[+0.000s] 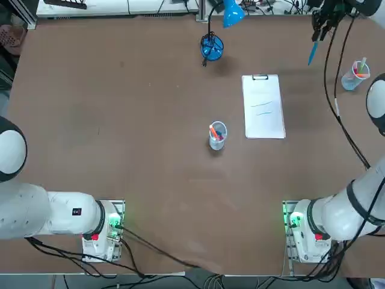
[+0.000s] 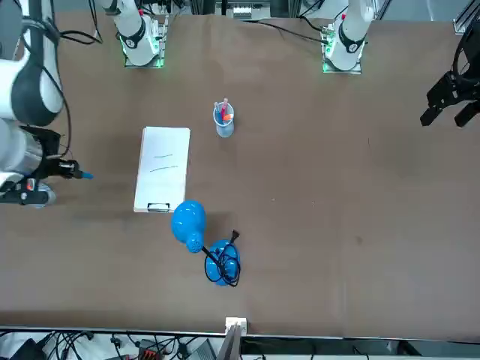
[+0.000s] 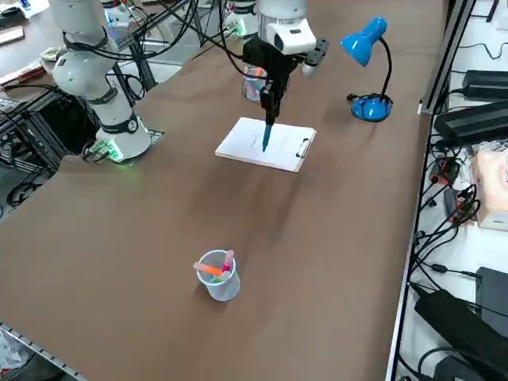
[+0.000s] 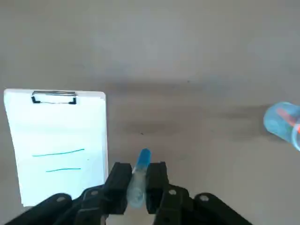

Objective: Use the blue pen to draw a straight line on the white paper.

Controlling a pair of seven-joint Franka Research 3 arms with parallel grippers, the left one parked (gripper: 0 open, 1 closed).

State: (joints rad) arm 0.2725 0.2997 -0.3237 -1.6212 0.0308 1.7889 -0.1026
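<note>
Blue pen (image 4: 144,158) clamped between the fingers of the right gripper (image 4: 139,183), blue end projecting past them. Held clear of the table (image 1: 150,180), right of and farther than the white paper (image 1: 263,123); no contact with the sheet.

Main risk: the grip. Pen slim and round, so it could pivot or slide under drawing pressure, and the line would bend. Lowering too far could push the pen up between the fingers or shove the sheet; stopping too high would leave gaps. Approach likely runs leftward and nearer. Metal clip (image 1: 260,77) at the far edge could catch the point if the stroke starts there. Two thin strokes (image 4: 58,153) already on the sheet; a new one could cross them. Right cup (image 1: 355,76) stands nearer than the gripper, at risk from a wide, low swing.

Hard to make out: whether the blue end is bare nib or cap. Front view hides most of the pen behind the gripper. Top view cuts off part of the arm. Exact height above the table uncertain.
</note>
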